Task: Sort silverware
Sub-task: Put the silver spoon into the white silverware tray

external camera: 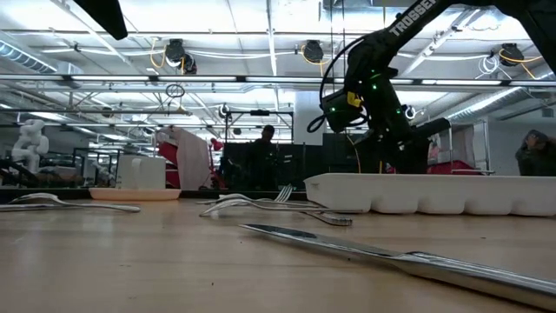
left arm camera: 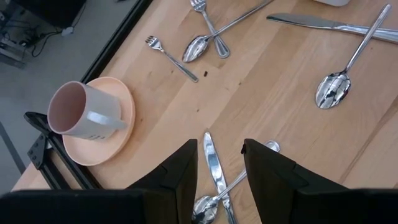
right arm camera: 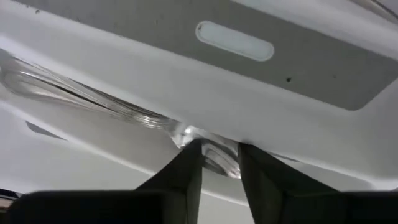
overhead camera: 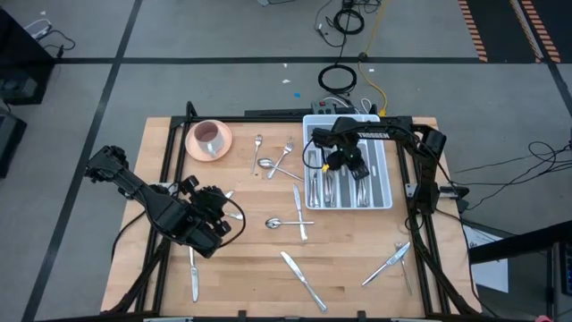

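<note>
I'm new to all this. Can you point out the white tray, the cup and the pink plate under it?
white tray (overhead camera: 386, 202): high view, its right rim.
cup (left arm camera: 69, 111): left wrist view, its outer side wall.
pink plate (left arm camera: 118, 98): left wrist view, bare rim beside the cup.

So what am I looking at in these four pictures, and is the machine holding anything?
Two robot arms sort cutlery on a wooden table. One picture looks straight down, one looks level across the tabletop, and two come from cameras on the arms' wrists. Forks, spoons and knives lie scattered, such as a knife and a spoon, beside a cup on a pink plate. The right end effector is over the white tray, its fingers parted around a piece of silverware lying there. The left end effector hangs open above a knife and spoon, holding nothing.
</note>
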`<state>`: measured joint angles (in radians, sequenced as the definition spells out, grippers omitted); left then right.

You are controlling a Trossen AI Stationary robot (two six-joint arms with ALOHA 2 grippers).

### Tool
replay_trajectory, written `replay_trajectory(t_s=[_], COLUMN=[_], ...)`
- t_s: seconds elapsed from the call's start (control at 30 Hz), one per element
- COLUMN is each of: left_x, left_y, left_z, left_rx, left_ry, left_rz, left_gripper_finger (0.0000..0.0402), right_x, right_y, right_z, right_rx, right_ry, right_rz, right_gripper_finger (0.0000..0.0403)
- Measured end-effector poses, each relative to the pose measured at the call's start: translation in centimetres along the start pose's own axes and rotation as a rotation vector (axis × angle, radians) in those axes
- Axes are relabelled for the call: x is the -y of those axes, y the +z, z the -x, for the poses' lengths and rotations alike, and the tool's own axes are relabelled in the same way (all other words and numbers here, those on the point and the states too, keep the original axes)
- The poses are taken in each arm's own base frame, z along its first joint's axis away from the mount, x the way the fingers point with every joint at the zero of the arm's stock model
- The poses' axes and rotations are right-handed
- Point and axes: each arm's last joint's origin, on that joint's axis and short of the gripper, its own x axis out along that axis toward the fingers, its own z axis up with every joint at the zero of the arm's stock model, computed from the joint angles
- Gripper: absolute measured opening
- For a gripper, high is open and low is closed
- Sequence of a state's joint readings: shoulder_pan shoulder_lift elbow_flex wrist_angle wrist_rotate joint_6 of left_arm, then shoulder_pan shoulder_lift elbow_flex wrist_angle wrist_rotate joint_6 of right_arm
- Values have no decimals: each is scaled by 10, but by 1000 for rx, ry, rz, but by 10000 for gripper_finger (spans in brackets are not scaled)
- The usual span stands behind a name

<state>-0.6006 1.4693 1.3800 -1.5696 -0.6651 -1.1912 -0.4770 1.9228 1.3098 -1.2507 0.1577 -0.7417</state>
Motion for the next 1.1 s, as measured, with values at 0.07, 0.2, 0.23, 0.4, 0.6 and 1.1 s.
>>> replay_trajectory(t_s=[0.07, 0.2, 0.23, 0.4, 0.6, 1.1], left_x=[0, 1, 1, 2, 6, 11], left_y=[0, 0, 0, 1, 7, 1], left_z=[0, 0, 0, 0, -2, 3], left_rx=[0, 3, 4, 17, 30, 37], left_ry=[-1, -10, -10, -12, -59, -89], left_rz=[1, 8, 9, 14, 75, 57], left_gripper_finger=[138, 138, 138, 138, 138, 138], right_x=[0, -1, 0, 0, -9, -132], right_y=[0, -3, -5, -14, -22, 127], right_z=[0, 5, 9, 50, 130, 133], right_rx=[0, 22, 38, 175, 663, 879], right_ry=[1, -15, -26, -124, -24, -40], right_rz=[-4, -32, -41, -120, -348, -94], right_gripper_finger=[106, 109, 109, 110, 110, 114])
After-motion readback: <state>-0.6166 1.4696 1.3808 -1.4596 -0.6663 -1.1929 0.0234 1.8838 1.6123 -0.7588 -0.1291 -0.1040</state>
